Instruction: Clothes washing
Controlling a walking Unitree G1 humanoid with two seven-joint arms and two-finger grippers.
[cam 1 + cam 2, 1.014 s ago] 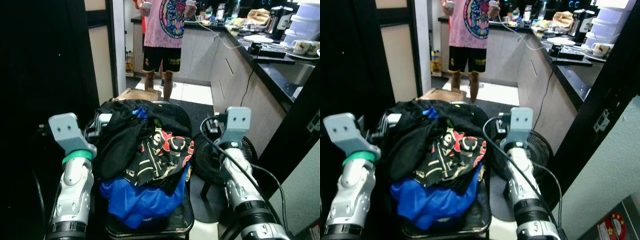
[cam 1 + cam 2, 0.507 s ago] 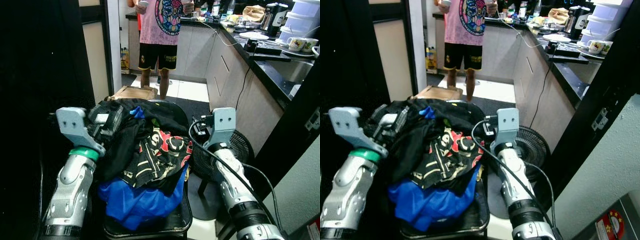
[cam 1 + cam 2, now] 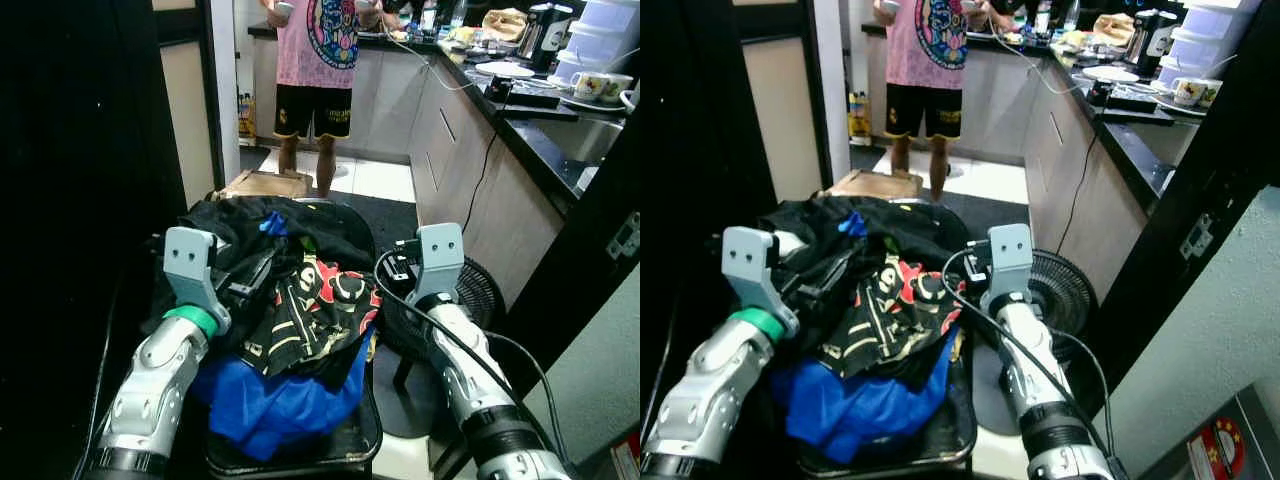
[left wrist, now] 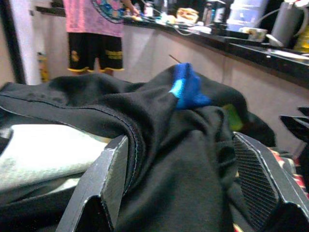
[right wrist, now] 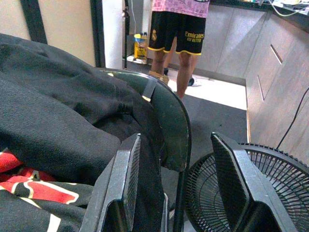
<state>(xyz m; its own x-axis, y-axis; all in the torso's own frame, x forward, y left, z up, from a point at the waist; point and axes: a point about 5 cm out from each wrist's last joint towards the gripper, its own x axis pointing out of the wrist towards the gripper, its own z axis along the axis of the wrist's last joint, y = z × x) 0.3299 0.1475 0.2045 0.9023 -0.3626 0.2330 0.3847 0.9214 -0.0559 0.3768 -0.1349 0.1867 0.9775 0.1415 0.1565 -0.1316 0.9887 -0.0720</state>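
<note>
Change: the left gripper has moved in from the left edge of the chair onto the heap of clothes, and the right gripper has drawn closer to the chair's right edge.
Clothes: a loose heap fills the chair seat, with a black garment on top toward the back, a black, red and cream patterned shirt in the middle, and a blue garment lying inside the front edge.
Left gripper: fingers spread wide, with a fold of the black garment lying between them.
Right gripper: fingers spread apart, holding nothing, just beside the chair's back right corner.
Fan: stands on the floor right of the chair.
Person: stands beyond the chair, beside a kitchen counter.
</note>
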